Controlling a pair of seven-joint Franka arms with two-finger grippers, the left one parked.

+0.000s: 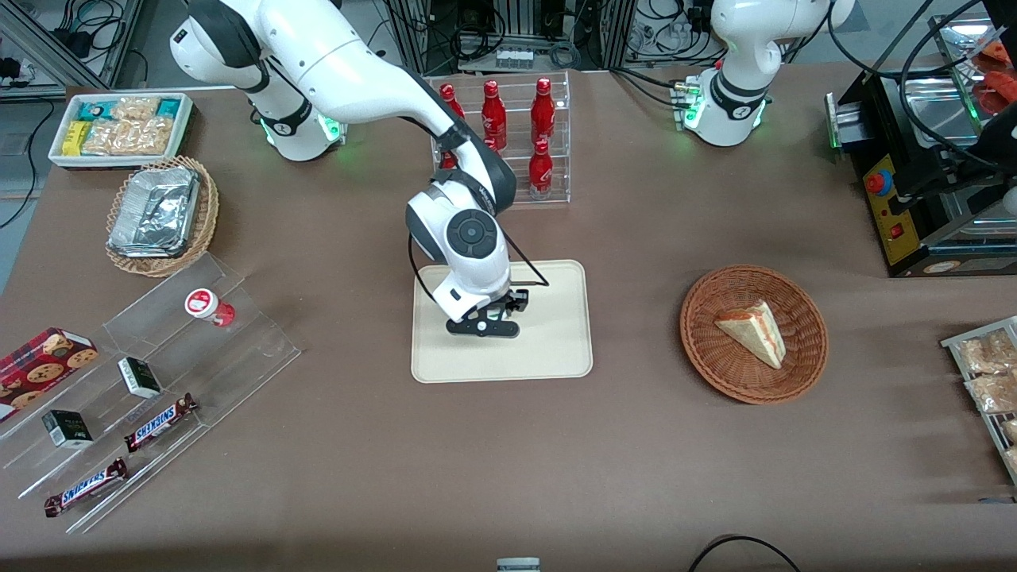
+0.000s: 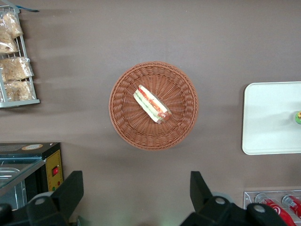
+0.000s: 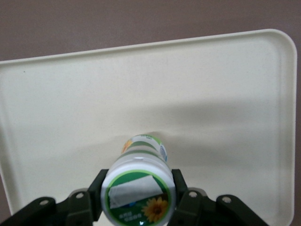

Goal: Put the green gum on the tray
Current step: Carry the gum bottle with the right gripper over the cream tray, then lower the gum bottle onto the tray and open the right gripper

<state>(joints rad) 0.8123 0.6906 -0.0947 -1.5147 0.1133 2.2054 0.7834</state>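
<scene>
We record the green gum (image 3: 138, 186) standing upright over the tray (image 3: 225, 94), its base at or just above the tray's surface; we cannot tell whether it touches. In the wrist view its white lid with the green and yellow flower mark faces the camera. The pincer (image 3: 138, 200) is clamped on the green gum, one dark finger (image 3: 96, 195) pressed against each side of the bottle just under the lid. In the front view the pincer (image 1: 491, 318) sits low over the tray (image 1: 556, 349), over the part of it toward the working arm's end of the tabletop (image 1: 508, 461), and the bottle is mostly hidden by the wrist.

Taking the tray as landmark: a clear rack of red bottles (image 1: 516, 135) stands farther from the front camera than the tray. A wicker basket (image 1: 802, 365) holding a sandwich wedge (image 1: 753, 332) lies toward the parked arm's end. Toward the working arm's end, a stepped clear stand (image 1: 159, 373) carries a red-lidded bottle (image 1: 210, 307), two small dark boxes (image 1: 140, 376) and two chocolate bars (image 1: 159, 422). Farther from the front camera than that stand, a second wicker basket (image 1: 208, 218) holds foil trays (image 1: 155, 210), and a white bin (image 1: 187, 119) holds wrapped snacks.
</scene>
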